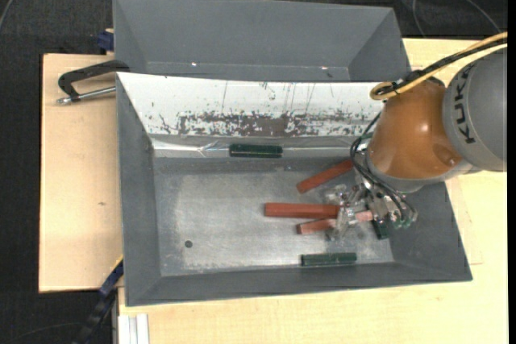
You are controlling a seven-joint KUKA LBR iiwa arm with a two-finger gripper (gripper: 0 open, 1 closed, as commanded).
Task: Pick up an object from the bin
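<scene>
While the arm [413,133] points down, the tool [348,216] sits among red sticks [300,210], grip unclear.

Taking the jaws of the gripper [348,219] as your reference, you can read one marking. The dark capital letters "KU" stand on the grey arm link [486,118], up and to the right of the jaws, just past the orange cover [411,133]. They run down the link's rounded side, turned sideways to you, and a second "K" follows them. The dark speckled band [258,123] on the bin's back wall, above and to the left of the jaws, forms no letters you can read.
</scene>
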